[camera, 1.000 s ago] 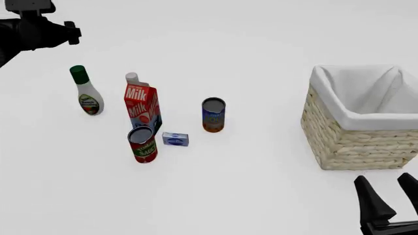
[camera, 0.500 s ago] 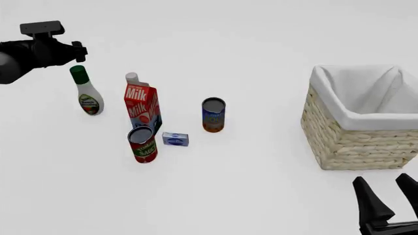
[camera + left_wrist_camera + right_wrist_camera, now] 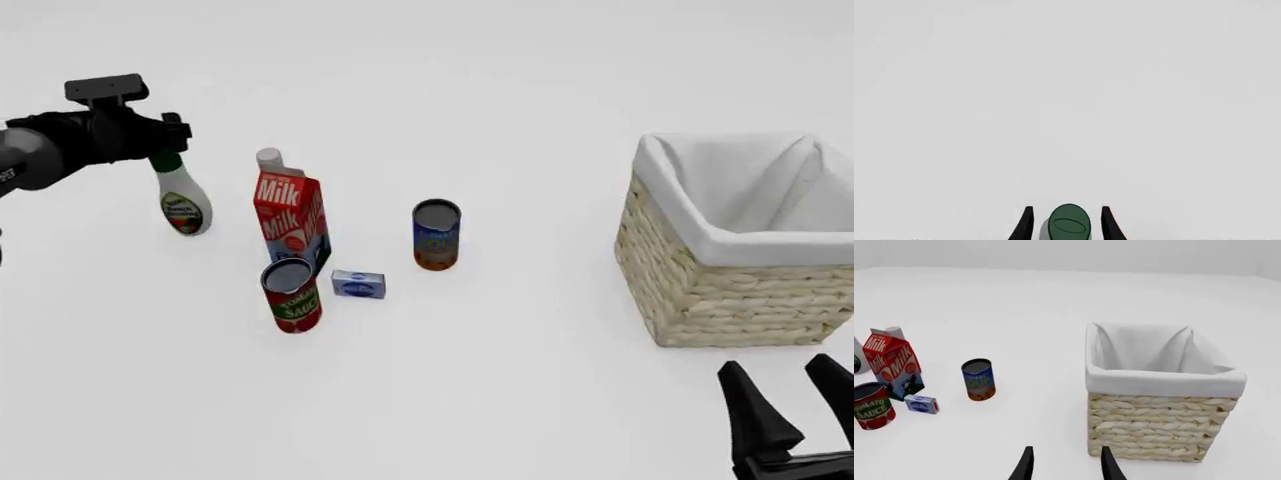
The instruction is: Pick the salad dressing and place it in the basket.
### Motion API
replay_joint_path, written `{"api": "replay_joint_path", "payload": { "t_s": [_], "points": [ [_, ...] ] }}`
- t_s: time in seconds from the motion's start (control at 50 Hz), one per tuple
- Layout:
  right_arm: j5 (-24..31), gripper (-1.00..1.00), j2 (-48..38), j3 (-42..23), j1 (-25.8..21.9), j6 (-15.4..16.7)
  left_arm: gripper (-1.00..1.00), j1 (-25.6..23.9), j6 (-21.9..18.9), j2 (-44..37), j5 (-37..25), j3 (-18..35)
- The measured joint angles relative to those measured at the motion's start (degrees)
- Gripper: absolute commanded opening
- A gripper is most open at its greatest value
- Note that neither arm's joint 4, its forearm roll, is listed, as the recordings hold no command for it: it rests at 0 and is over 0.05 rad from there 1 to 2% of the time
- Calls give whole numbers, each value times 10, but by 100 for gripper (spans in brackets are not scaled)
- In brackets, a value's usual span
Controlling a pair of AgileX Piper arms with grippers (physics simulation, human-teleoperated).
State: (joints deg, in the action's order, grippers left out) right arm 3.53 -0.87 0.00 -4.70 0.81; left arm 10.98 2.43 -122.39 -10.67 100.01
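Table (image 3: 534,90) first, wide and white, and on it the basket (image 3: 734,290) stands well away from the left gripper (image 3: 168,140), right across by the idle right gripper (image 3: 801,400). Its white liner shows nothing inside, so by my read the placing is all to come.

Groceries next: the milk carton (image 3: 291,218) stands near the left gripper on the basket side, with the tomato sauce can (image 3: 291,295), the blue can (image 3: 437,233) and the little blue box (image 3: 358,284) farther off toward the basket. None of them looks disturbed.

Now the salad dressing (image 3: 182,200), upright on the table, directly under the left gripper. The left wrist view tells it best: the green cap (image 3: 1069,225) sits squarely between the two fingertips (image 3: 1026,225), a sliver of daylight on each side. So the left gripper is spread just wider than the cap, straddling it, not yet squeezing as far as I can see. The front view cannot confirm contact either way.

My call: the approach is done; the grasp, lift, carry and drop are all left. Right gripper hovers just beside the basket, fingers apart, holding nothing.
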Motion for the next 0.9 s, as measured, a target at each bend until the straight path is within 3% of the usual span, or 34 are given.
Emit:
{"api": "replay_joint_path", "payload": {
  "t_s": [0.64, 0.66, 0.9],
  "points": [
    [-4, 100, 1, 0, -8, 1, 100, -2, 6, -9, 34, -42],
    [-4, 100, 2, 0, -8, 1, -100, -1, 4, -8, 37, -44],
    [-1, 100, 6, 0, -8, 1, -100, 10, -15, 18, 67, -73]
  ]
}}
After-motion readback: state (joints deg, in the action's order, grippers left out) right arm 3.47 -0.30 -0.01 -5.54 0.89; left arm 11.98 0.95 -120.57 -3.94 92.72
